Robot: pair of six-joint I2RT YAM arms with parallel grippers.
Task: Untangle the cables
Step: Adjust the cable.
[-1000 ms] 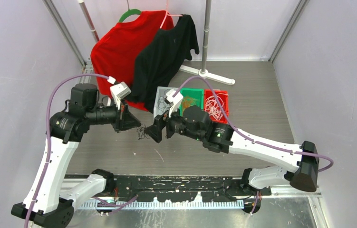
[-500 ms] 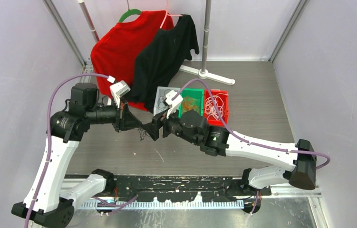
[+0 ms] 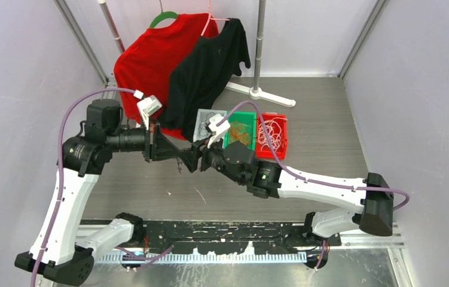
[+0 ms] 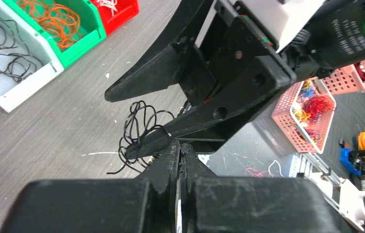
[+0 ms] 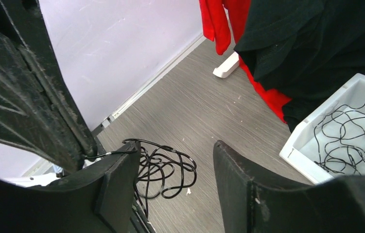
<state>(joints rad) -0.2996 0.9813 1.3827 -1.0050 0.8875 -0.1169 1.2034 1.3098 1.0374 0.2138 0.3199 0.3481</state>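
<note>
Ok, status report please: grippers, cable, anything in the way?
Left gripper shut on black cable bundle. Right gripper open, jaws either side of the loops. Nothing seen in the way.

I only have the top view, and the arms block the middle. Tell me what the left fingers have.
Observer: Left wrist view: the left fingers are shut on a strand of a black cable, with its loops bunched just past their tips.
Operator: Report the right fingers.
Observer: Right wrist view: the right fingers stand apart, with nothing clamped between them.
Operator: Say where the loops sit against them.
Observer: Left wrist view: the bunch is at one right finger's tip. The other finger is clear of it.
</note>
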